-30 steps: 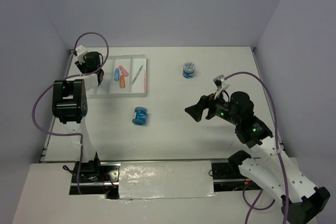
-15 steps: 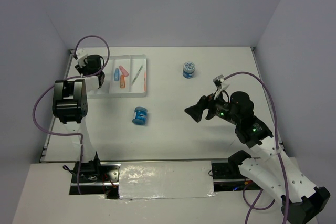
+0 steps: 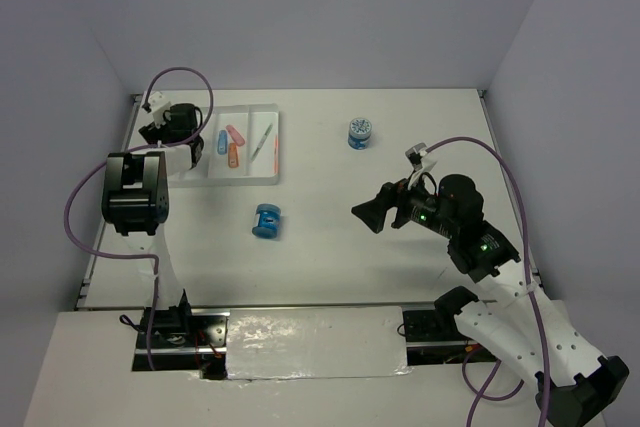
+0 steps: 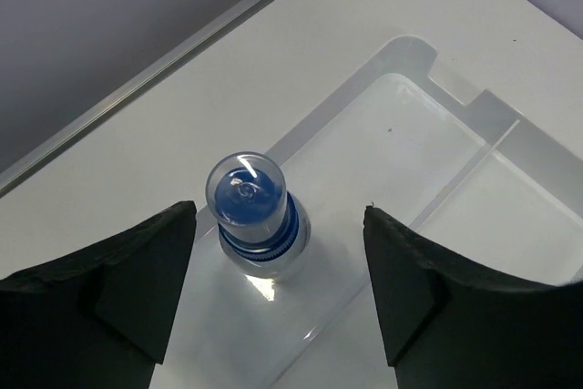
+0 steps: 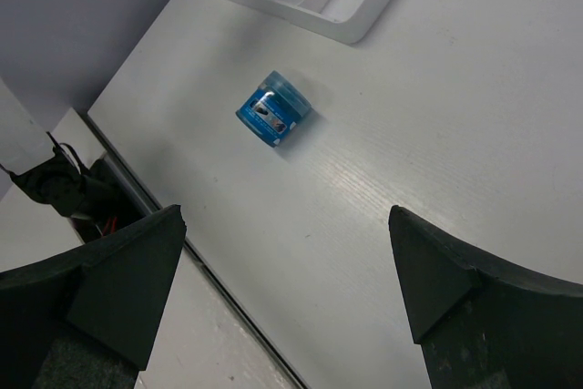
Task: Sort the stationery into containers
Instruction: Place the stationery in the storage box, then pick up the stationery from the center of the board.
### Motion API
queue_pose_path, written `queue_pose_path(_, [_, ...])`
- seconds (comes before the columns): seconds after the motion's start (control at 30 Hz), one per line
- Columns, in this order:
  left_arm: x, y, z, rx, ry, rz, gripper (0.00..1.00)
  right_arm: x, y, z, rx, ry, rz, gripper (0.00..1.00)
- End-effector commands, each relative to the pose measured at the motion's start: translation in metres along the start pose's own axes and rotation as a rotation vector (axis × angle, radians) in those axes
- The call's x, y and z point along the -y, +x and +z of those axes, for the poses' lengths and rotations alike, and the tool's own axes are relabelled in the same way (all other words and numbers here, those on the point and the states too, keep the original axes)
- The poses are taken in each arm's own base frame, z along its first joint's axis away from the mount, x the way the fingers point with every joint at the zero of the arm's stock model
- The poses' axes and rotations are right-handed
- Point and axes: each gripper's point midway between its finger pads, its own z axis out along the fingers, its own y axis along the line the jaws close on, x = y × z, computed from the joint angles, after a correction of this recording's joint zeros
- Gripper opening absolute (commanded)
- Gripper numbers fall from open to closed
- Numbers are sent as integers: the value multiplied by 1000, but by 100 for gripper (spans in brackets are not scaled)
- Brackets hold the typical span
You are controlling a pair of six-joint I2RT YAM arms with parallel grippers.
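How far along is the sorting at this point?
Done: a pen, three stubby pieces and a blue-capped piece sit in the tray. In hand: nothing; left gripper open around that piece, right gripper open. Left: near blue spool and far blue spool on the table.

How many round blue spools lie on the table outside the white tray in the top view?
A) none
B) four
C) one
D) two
D: the near blue spool lies on the table closer to the arms than the white tray, and the far blue spool sits to the tray's right, both apart from it.
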Motion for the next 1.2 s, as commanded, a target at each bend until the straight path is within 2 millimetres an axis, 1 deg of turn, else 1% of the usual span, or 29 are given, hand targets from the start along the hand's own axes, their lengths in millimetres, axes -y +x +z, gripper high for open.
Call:
queue_pose_path(0.0, [3, -31, -5, 75, -13, -67, 88, -7, -12, 1, 41, -33, -37, 100])
queue_pose_path(0.03, [2, -36, -9, 87, -30, -60, 97, -7, -12, 1, 37, -33, -36, 100])
queue_pose_path(0.07, [5, -36, -11, 87, -24, -49, 99, -6, -11, 2, 34, -33, -36, 100])
queue_pose_path(0.1, [5, -40, -14, 99, -36, -37, 99, -6, -11, 2, 34, -33, -36, 100])
queue_pose_path(0.13, [9, -51, -19, 120, -36, -35, 99, -6, -11, 3, 32, -34, -35, 100])
queue_pose_path(0.17, [12, -57, -23, 129, -37, -11, 99, -6, -10, 4, 28, -36, -33, 100])
queue_pose_path(0.2, [26, -71, -32, 148, -18, -18, 99, -6, -11, 4, 32, -36, -34, 100])
queue_pose_path(0.23, [28, -77, -39, 149, -27, -6, 99, -6, -11, 5, 31, -34, -32, 100])
queue_pose_path(0.27, [36, -84, -48, 156, -12, -5, 99, -6, -11, 5, 29, -35, -30, 100])
queue_pose_path(0.3, [42, -105, -58, 179, 1, -35, 99, -6, -11, 5, 30, -37, -31, 100])
queue_pose_path(0.33, [43, -117, -64, 189, 8, -51, 99, -5, -12, 5, 31, -31, -29, 100])
queue_pose_path(0.37, [47, -119, -73, 175, 25, -51, 99, -4, -12, 5, 31, -27, -30, 100])
queue_pose_path(0.4, [49, -146, -88, 193, 55, -98, 99, -4, -12, 4, 33, -23, -32, 100])
queue_pose_path(0.43, [53, -147, -100, 156, 83, -97, 99, -3, -12, 3, 38, -15, -31, 100])
queue_pose_path(0.5, [56, -179, -128, 149, 165, -144, 99, -1, -13, 3, 46, -5, -32, 100])
queue_pose_path(0.53, [69, -178, -141, 94, 261, -162, 99, 0, -14, 3, 52, 2, -33, 100])
queue_pose_path(0.57, [67, -165, -150, 15, 293, -119, 99, 2, -15, 3, 55, 11, -33, 100])
queue_pose_path(0.6, [66, -176, -166, 1, 333, -136, 99, 3, -15, 2, 57, 20, -32, 100])
queue_pose_path(0.63, [70, -171, -180, -16, 350, -135, 99, 5, -17, 2, 62, 33, -33, 100])
queue_pose_path(0.67, [59, -171, -184, -2, 302, -136, 99, 5, -17, 2, 63, 34, -33, 100])
queue_pose_path(0.7, [47, -166, -190, 4, 285, -136, 99, 4, -17, 1, 61, 30, -33, 100])
queue_pose_path(0.73, [41, -163, -192, 1, 283, -151, 99, 3, -16, 1, 57, 27, -32, 100])
queue_pose_path(0.77, [35, -153, -190, -13, 275, -144, 99, 2, -14, 1, 51, 21, -32, 100])
queue_pose_path(0.8, [29, -155, -193, -12, 276, -153, 99, 2, -14, 0, 52, 22, -32, 100])
queue_pose_path(0.9, [22, -151, -197, -22, 277, -141, 99, 2, -16, 1, 57, 19, -28, 100])
queue_pose_path(1.03, [23, -149, -204, -53, 316, -116, 99, -1, -17, 1, 56, 6, -31, 100])
queue_pose_path(1.07, [25, -151, -210, -57, 342, -119, 99, 0, -18, 1, 60, 14, -31, 100])
queue_pose_path(1.1, [33, -147, -219, -76, 396, -112, 99, 1, -18, 0, 61, 18, -29, 100])
queue_pose_path(1.17, [39, -137, -232, -105, 452, -94, 99, 1, -17, 1, 60, 19, -27, 100])
